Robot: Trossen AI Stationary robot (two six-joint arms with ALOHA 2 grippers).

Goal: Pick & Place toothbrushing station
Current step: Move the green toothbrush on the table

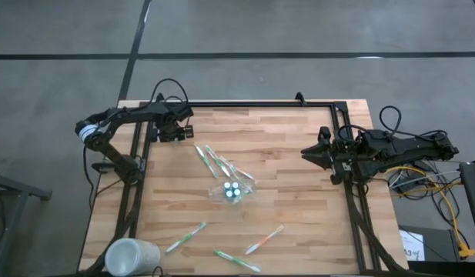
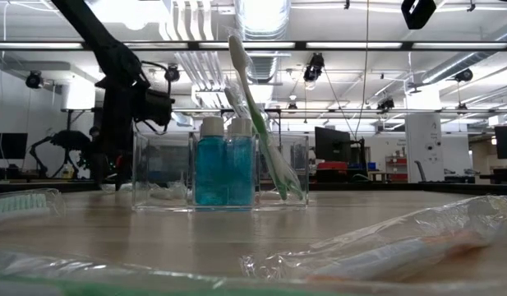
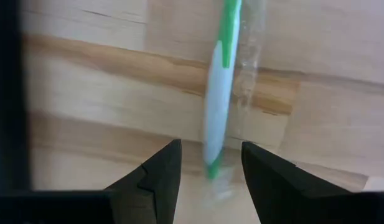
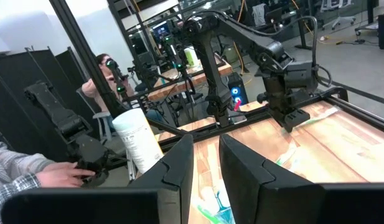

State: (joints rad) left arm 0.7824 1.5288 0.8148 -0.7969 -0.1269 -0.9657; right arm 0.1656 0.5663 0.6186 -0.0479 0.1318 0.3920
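Observation:
The toothbrushing station [image 1: 234, 192] is a see-through holder at the table's middle. In the low view the station [image 2: 278, 168] holds two blue tubes [image 2: 224, 173] and a green-white toothbrush [image 2: 257, 115] that stands leaning in it. A wrapped green-white toothbrush [image 3: 218, 106] lies flat on the wood between the station and the far left corner [image 1: 202, 156]. My left gripper [image 3: 207, 177] points down over this toothbrush's far end, open, a finger on either side, touching nothing. My right gripper [image 1: 306, 151] hovers level at the right, fingers slightly apart [image 4: 206, 168], nothing between them.
More wrapped toothbrushes lie beside the first [image 1: 220, 163] and near the front edge [image 1: 185, 237] [image 1: 264, 240] [image 1: 237, 260]. A white labelled canister stands at the front left corner. A black frame rail [image 1: 252, 104] runs along the far edge. A person [image 4: 107, 68] sits beyond the table.

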